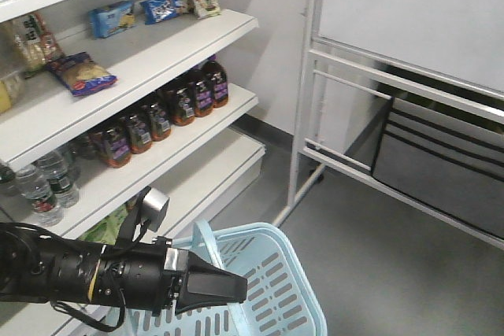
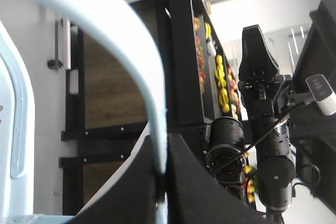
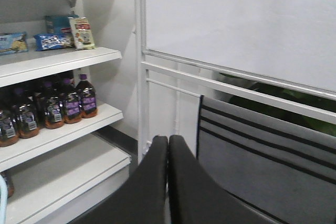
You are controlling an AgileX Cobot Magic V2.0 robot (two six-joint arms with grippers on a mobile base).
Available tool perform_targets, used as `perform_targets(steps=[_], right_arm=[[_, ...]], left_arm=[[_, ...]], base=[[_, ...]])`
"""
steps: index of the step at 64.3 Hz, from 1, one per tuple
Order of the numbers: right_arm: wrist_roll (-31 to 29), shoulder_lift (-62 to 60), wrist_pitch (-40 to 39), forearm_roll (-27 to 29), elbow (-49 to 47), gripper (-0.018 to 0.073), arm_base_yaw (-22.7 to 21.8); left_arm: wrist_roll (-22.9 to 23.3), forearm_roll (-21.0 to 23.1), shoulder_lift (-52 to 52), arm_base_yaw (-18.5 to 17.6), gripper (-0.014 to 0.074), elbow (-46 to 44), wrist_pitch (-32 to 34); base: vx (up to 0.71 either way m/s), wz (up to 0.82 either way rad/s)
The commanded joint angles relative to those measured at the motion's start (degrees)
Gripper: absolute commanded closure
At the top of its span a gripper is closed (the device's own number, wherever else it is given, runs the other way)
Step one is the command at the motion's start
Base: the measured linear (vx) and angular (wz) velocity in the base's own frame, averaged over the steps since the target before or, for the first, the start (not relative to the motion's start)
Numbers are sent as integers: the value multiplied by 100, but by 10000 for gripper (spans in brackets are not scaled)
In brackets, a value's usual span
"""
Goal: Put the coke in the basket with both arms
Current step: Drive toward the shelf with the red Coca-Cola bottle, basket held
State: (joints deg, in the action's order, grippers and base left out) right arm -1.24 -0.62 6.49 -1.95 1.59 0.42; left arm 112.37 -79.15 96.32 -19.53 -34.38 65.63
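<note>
Between left fingers (image 2: 205,195) — basket handle (image 2: 137,56)

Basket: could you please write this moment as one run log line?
left pincer: shut on basket handle | right pincer: shut, empty | coke: not in view

The light blue slotted basket (image 1: 277,282) has its flat handle (image 2: 131,61) raised, pinched between fingers (image 2: 197,187) of the left gripper (image 1: 239,288).

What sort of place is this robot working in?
Probably a small grocery shop, or a mock-up of one: white tiered shelves stocked with rows of dark purple-labelled bottles and blue snack packets, plus a light blue slotted plastic shopping basket.
</note>
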Motion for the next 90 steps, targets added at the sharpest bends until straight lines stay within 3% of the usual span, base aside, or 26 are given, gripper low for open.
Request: perform_targets(steps=[1,90], right_arm=[[-15,-73,-411,-54,46,569,-30],[-15,-73,-411,-54,46,569,-30]], left_arm=[[-52,345,-249,-31,603,-81,1222],[-52,345,-249,-31,603,-81,1222]], base=[[13,51],[12,52]])
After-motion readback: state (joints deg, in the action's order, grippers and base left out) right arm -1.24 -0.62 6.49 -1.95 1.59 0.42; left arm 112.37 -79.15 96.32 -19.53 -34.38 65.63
